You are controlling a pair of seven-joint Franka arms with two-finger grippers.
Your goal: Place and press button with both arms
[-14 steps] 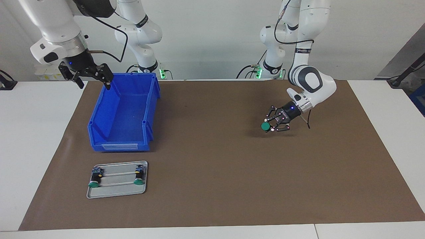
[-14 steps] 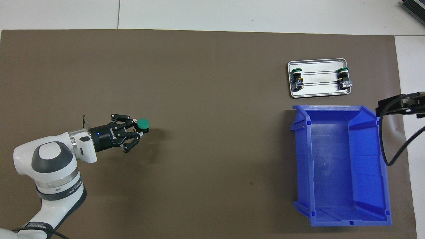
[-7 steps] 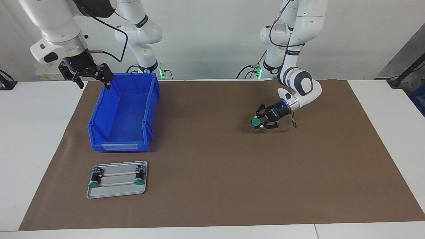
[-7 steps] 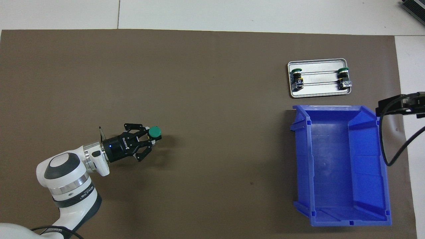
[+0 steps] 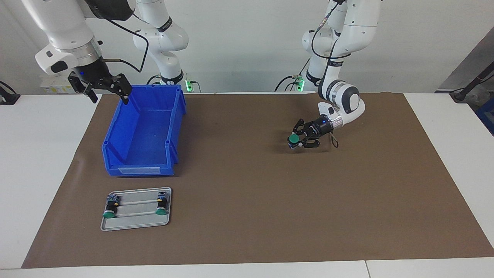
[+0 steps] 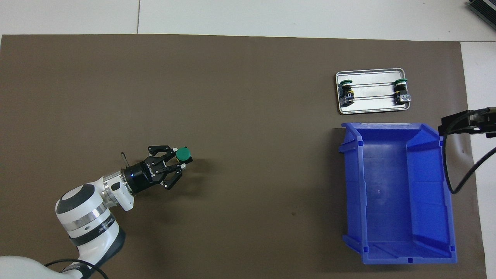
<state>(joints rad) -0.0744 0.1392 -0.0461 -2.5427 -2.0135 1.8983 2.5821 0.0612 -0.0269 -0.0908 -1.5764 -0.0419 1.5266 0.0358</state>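
My left gripper is shut on a green-capped button and holds it low over the brown mat, toward the left arm's end of the table. Two more buttons lie on a small metal tray. My right gripper hangs open and empty in the air over the mat's edge beside the blue bin.
The blue bin stands empty toward the right arm's end of the table. The metal tray lies on the mat farther from the robots than the bin. White table surrounds the mat.
My left arm has moved the held button toward the middle of the table and lower over the mat. The right arm has not moved.
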